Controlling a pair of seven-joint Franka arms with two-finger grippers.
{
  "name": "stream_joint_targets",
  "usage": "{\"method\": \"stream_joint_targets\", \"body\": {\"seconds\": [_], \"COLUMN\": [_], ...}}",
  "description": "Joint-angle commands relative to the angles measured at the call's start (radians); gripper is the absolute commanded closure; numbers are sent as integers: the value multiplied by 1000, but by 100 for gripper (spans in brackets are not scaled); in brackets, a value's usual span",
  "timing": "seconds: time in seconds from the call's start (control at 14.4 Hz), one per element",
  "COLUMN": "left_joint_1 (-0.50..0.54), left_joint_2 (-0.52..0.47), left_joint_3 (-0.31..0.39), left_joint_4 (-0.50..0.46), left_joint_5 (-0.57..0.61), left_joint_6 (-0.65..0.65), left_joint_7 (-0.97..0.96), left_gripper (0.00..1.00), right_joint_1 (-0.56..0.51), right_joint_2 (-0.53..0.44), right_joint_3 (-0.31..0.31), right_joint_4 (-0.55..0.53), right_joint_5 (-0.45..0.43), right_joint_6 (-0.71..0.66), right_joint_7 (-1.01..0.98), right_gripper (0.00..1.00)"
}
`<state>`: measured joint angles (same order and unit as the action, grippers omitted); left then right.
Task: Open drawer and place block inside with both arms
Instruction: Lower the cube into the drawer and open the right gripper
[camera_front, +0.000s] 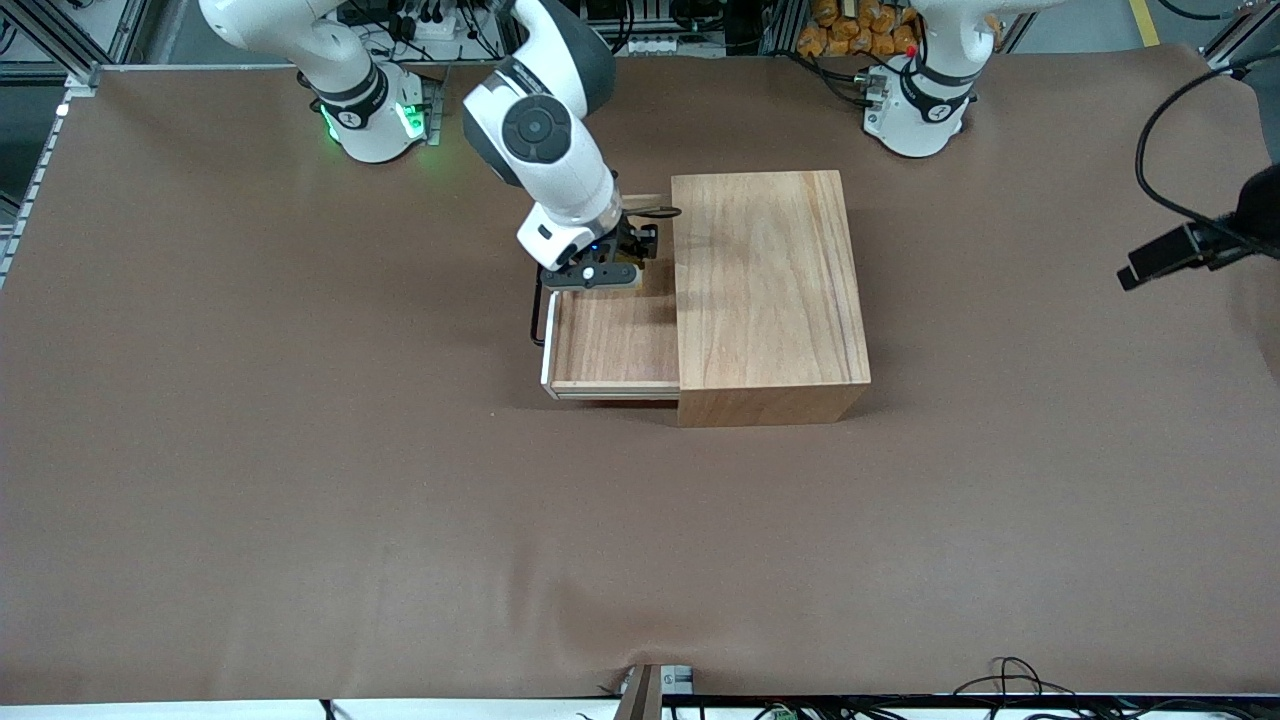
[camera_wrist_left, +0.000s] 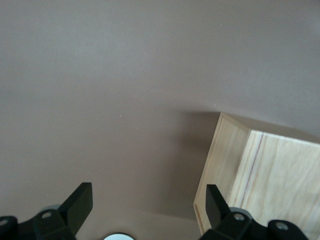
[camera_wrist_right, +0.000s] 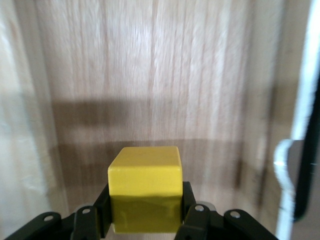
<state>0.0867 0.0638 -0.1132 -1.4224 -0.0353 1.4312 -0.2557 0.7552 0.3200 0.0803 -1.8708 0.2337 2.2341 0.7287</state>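
The drawer (camera_front: 610, 340) stands pulled out of the wooden box (camera_front: 765, 290) toward the right arm's end of the table, its black handle (camera_front: 538, 318) at the front. My right gripper (camera_front: 615, 262) hangs over the open drawer, close to the box. In the right wrist view it (camera_wrist_right: 145, 205) is shut on the yellow block (camera_wrist_right: 145, 170), above the drawer floor (camera_wrist_right: 150, 75). In the front view the hand hides most of the block. My left gripper (camera_front: 1150, 262) moves through the air at the left arm's end of the table, open and empty (camera_wrist_left: 148, 192).
The brown table cover (camera_front: 300, 500) spreads wide around the box. A corner of the box (camera_wrist_left: 265, 180) shows in the left wrist view. The drawer's white-edged front panel (camera_wrist_right: 300, 130) shows beside the block. Cables lie along the table's edges (camera_front: 1010, 680).
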Motion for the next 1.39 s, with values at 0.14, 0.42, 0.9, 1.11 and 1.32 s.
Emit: {"method": "stream_joint_targets", "body": {"seconds": [0.14, 0.42, 0.9, 1.11, 1.32], "left_joint_1": [36, -27, -91, -218, -249], "left_joint_2": [-167, -187, -208, -197, -203], "left_joint_3": [-83, -76, -30, 139, 176], "left_joint_4": [-187, -220, -231, -225, -225], "left_joint_5": [29, 78, 110, 107, 109], "left_joint_6": [60, 72, 63, 77, 69], "left_joint_7": [21, 90, 95, 148, 144], "left_gripper": [0, 0, 0, 0, 0], "right_joint_1": [19, 26, -80, -195, -321], "right_joint_2": [45, 42, -99, -168, -229], "right_joint_3": [-10, -11, -19, -19, -19], "right_joint_4": [2, 4, 59, 81, 82], "right_joint_5": [9, 9, 7, -4, -4], "right_joint_6": [24, 18, -222, -387, -487], "right_joint_7": [15, 44, 95, -45, -253], "right_gripper": [58, 0, 0, 0, 0]}}
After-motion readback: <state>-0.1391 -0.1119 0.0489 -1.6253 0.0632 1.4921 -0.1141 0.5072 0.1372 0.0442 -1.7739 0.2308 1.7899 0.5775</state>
